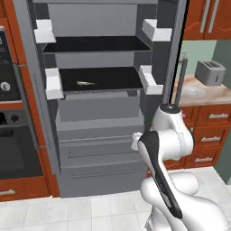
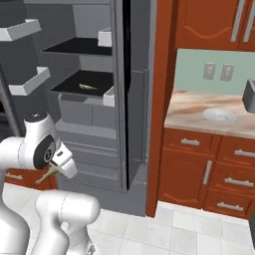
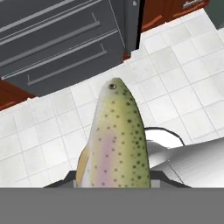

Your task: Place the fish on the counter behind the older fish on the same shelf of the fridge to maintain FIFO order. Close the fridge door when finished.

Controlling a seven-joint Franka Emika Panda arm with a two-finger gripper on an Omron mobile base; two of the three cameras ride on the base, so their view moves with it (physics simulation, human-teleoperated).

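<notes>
My gripper (image 3: 114, 180) is shut on the fish (image 3: 116, 135), a plump spotted olive-cream body with a pink flank whose head points away from the hand toward the floor tiles. From the right base view the hand (image 2: 63, 162) hangs low beside the arm, a bit of the fish (image 2: 48, 174) sticking out below it. The fridge (image 1: 99, 90) stands open. The older fish (image 1: 85, 83), slim and yellowish (image 2: 88, 87), lies on the lower black shelf (image 1: 113, 79), toward its front left. The counter (image 2: 194, 112) is to the right of the fridge.
White door bins (image 1: 151, 80) flank the shelves, and grey drawers (image 1: 99, 153) sit below them. The right fridge door (image 2: 134, 99) stands open between fridge and cabinets. A white dish (image 2: 219, 115) and a toaster (image 1: 210, 72) sit on the counter. An oven (image 1: 13, 135) is at left.
</notes>
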